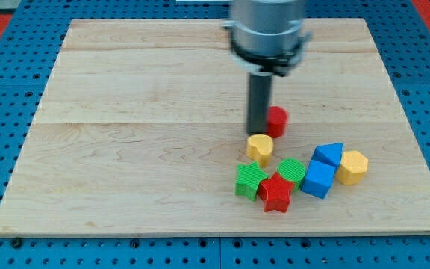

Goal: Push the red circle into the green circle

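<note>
The red circle (pixel 277 120) lies right of the board's middle, partly hidden by my rod. My tip (pixel 256 133) sits just to its left, touching or nearly touching it. The green circle (pixel 292 171) lies lower, below and slightly right of the red circle, in a cluster of blocks. A yellow block (pixel 260 148) sits directly below my tip, between the red circle and the cluster.
A green block (pixel 250 180) and a red star (pixel 277 193) lie left of and below the green circle. Two blue blocks (pixel 328 155) (pixel 319 179) and a yellow hexagon (pixel 352 167) lie to its right. The wooden board (pixel 125 149) rests on a blue pegboard.
</note>
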